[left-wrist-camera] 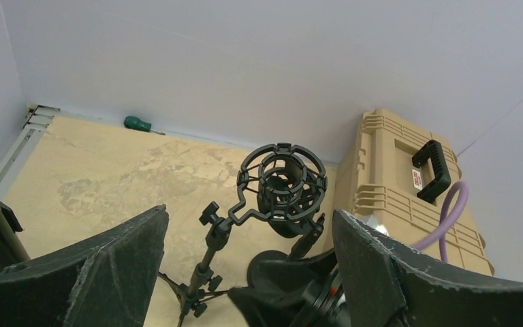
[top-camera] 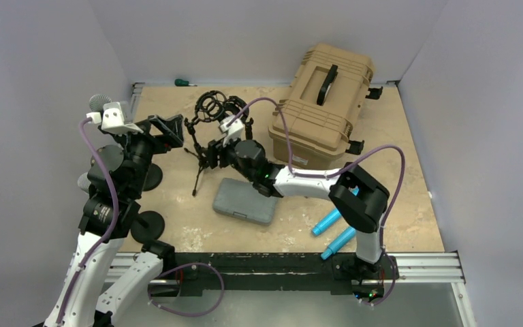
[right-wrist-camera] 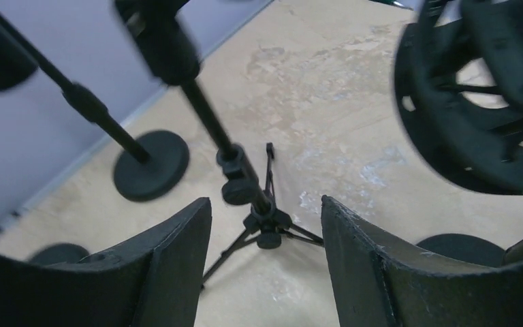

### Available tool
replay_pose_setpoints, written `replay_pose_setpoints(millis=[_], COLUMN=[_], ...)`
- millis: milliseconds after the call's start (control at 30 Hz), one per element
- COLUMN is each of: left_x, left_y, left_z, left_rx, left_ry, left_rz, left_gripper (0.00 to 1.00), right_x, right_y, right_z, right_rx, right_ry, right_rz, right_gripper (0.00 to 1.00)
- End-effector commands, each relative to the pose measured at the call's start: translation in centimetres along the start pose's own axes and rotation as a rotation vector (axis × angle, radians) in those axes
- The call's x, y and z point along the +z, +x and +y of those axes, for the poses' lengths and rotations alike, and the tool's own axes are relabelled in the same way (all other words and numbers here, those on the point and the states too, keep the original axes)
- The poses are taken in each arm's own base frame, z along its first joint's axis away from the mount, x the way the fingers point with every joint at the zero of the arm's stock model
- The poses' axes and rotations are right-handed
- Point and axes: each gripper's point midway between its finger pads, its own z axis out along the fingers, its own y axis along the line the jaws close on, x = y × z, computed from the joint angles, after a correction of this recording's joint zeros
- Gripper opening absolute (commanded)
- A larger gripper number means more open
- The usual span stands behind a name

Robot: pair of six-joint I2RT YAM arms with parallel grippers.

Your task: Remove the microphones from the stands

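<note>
A black tripod stand (top-camera: 199, 167) carries a black shock mount (top-camera: 212, 106) at mid table. The mount also shows in the left wrist view (left-wrist-camera: 282, 187), with a dark tube inside its rings. A grey mesh microphone head (top-camera: 99, 102) shows at the far left, mostly hidden behind my left arm. My left gripper (top-camera: 169, 129) is open and empty, left of the mount and facing it (left-wrist-camera: 248, 214). My right gripper (top-camera: 208, 155) is partly open and closing. Its jaws point at the tripod's lower pole (right-wrist-camera: 245, 187) without touching it (right-wrist-camera: 265, 204).
A tan hard case (top-camera: 323, 102) stands at the back right. A grey flat case (top-camera: 245, 201) lies in front of the tripod. Two blue cylinders (top-camera: 334, 221) lie near the right arm base. Round stand bases (top-camera: 151, 178) sit at the left. A green screwdriver (top-camera: 182, 82) lies by the back wall.
</note>
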Motion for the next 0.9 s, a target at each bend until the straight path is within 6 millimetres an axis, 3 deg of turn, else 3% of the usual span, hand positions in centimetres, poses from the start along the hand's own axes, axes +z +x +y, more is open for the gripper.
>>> replay_pose_setpoints(millis=[0, 167, 500, 867], left_x=[0.1, 0.1, 0.1, 0.0], left_y=[-1.1, -1.1, -1.1, -1.1], left_z=[-0.5, -0.7, -1.0, -0.9], left_rx=[-0.004, -0.008, -0.011, -0.012], left_ry=[0.024, 0.034, 0.045, 0.046], left_rz=[-0.030, -0.028, -0.026, -0.027], left_gripper=[0.87, 0.87, 0.87, 0.87], right_x=[-0.2, 1.2, 2.6, 3.7], right_y=[-2.3, -2.1, -1.6, -1.4], right_z=[0.8, 1.5, 2.5, 2.5], right_rx=[0.404, 0.543, 0.603, 0.600], right_ry=[-0.147, -0.181, -0.217, -0.209], right_rz=[-0.001, 0.032, 0.034, 0.022], right_gripper=[0.58, 0.58, 0.56, 0.41])
